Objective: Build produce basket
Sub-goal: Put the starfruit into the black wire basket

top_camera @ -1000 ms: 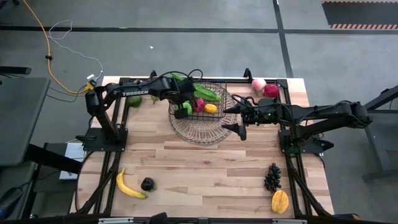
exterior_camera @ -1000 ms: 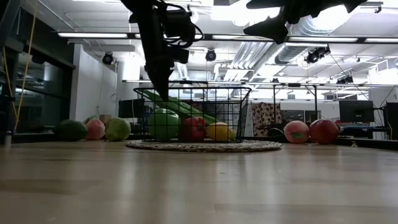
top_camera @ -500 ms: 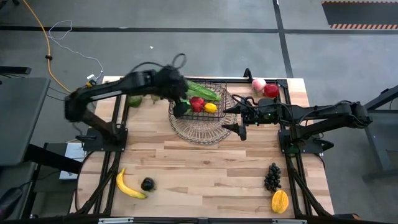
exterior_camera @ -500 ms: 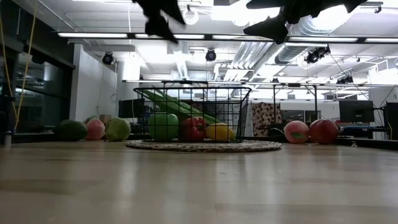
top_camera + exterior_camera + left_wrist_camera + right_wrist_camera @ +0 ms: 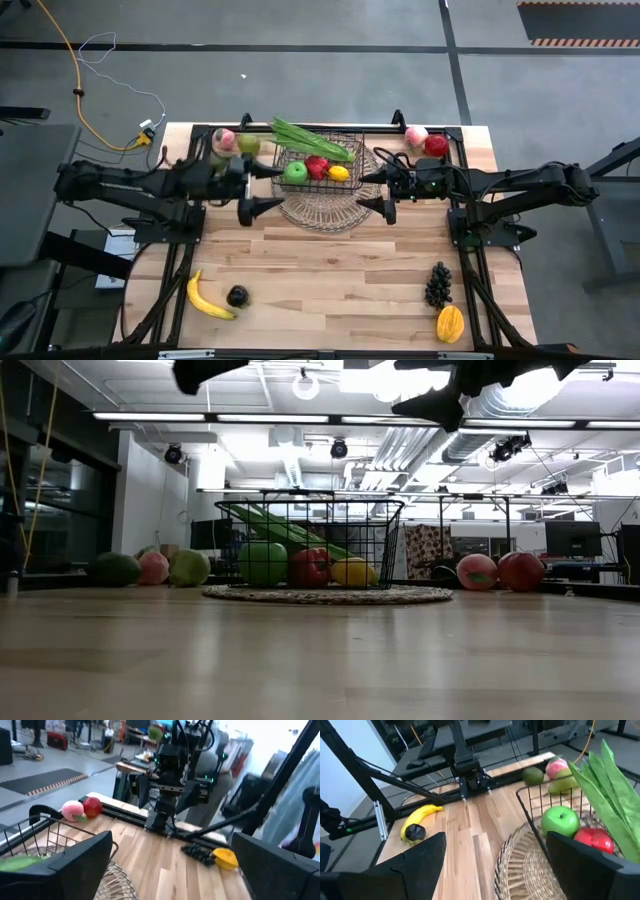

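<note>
The dark wire basket (image 5: 322, 160) stands on a round woven tray (image 5: 320, 205) at the table's far middle. In it lie a green apple (image 5: 295, 172), a red bell pepper, a lemon (image 5: 339, 173) and a green leafy bunch (image 5: 312, 140) that slants over its far rim. My left gripper (image 5: 262, 190) hovers open just left of the basket, pointing level toward it, nothing between its fingers. My right gripper (image 5: 373, 194) hovers open just right of the basket, also holding nothing. Both fingers of each show wide apart in the wrist views (image 5: 172, 870) (image 5: 495, 870).
A peach (image 5: 224, 137), a pear (image 5: 247, 145) and another green fruit (image 5: 215, 161) lie far left. A peach (image 5: 416, 135) and red apple (image 5: 436, 146) lie far right. Banana (image 5: 208, 297) and plum (image 5: 237, 296) lie near left, grapes (image 5: 438, 284) and mango (image 5: 450, 323) near right.
My left gripper has drawn back from over the basket toward the table's left edge, rising and tipping from pointing down to level, and has stayed open. The green apple stays in the basket beside the red bell pepper.
</note>
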Robot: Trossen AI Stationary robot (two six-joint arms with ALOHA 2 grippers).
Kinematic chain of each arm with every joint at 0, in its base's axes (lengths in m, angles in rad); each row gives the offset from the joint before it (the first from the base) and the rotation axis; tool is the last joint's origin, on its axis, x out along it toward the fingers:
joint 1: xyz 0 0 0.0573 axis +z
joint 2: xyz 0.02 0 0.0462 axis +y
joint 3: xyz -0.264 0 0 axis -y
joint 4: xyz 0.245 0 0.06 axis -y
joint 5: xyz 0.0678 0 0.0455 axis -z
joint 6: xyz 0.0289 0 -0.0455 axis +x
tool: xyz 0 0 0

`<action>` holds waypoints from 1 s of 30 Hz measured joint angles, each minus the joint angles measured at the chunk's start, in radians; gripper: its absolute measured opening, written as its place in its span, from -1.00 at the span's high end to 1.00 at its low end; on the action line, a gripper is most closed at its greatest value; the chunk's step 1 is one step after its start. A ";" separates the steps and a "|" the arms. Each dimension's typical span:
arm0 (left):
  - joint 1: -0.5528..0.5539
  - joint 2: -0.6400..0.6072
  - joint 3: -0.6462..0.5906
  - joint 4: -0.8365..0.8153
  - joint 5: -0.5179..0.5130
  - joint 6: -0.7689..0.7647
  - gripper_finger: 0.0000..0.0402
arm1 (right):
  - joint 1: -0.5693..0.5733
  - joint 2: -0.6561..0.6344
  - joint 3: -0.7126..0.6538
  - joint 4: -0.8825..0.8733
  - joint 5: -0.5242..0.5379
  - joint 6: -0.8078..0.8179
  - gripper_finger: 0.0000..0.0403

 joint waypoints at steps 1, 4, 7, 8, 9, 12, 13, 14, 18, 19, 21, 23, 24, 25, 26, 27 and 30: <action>-0.016 -0.016 -0.030 0.021 -0.023 -0.014 -0.99 | 0.000 0.000 0.000 0.012 0.000 -0.003 -0.66; -0.044 -0.046 -0.077 0.024 -0.065 -0.018 -0.99 | 0.000 0.000 0.000 0.067 0.000 -0.019 -0.66; -0.053 -0.049 -0.083 0.009 -0.066 0.004 -0.99 | 0.000 0.000 0.000 0.114 0.000 -0.039 -0.66; -0.055 -0.049 -0.083 0.009 -0.066 0.007 -0.99 | 0.000 0.000 0.000 0.124 0.000 -0.044 -0.66; -0.055 -0.049 -0.083 0.009 -0.066 0.010 -0.99 | 0.000 0.000 0.000 0.130 0.000 -0.049 -0.66; -0.055 -0.043 -0.083 0.006 -0.065 0.026 -0.99 | 0.000 0.000 0.000 0.129 0.000 -0.063 -0.66; -0.054 -0.043 -0.084 0.005 -0.065 0.032 -0.99 | 0.000 0.000 0.000 0.128 -0.002 -0.062 -0.66; -0.054 -0.043 -0.084 0.006 -0.065 0.038 -0.99 | 0.000 0.000 0.000 0.127 -0.004 -0.061 -0.66; -0.054 -0.043 -0.084 0.006 -0.065 0.048 -0.99 | 0.000 0.000 0.000 0.126 -0.006 -0.046 -0.66; -0.054 -0.043 -0.084 0.006 -0.065 0.048 -0.99 | 0.000 0.000 0.000 0.126 -0.007 -0.030 -0.66; -0.054 -0.043 -0.084 0.006 -0.065 0.048 -0.99 | 0.000 0.000 0.000 0.126 -0.007 0.001 -0.66; -0.054 -0.043 -0.084 0.006 -0.065 0.048 -0.99 | 0.000 0.000 0.000 0.123 -0.007 0.032 -0.66; -0.054 -0.043 -0.084 0.006 -0.065 0.048 -0.99 | 0.000 0.000 0.000 0.119 -0.007 0.052 -0.66; -0.054 -0.043 -0.084 0.006 -0.065 0.048 -0.99 | 0.000 0.000 0.000 0.113 -0.007 0.077 -0.66; -0.054 -0.043 -0.084 0.006 -0.065 0.048 -0.99 | 0.000 0.000 0.000 0.103 -0.007 0.111 -0.66; -0.054 -0.043 -0.084 0.006 -0.065 0.048 -0.99 | 0.000 0.000 0.000 0.089 -0.007 0.146 -0.66; -0.054 -0.043 -0.084 0.006 -0.067 0.048 -0.99 | 0.005 0.000 0.001 -0.012 -0.014 0.292 -0.66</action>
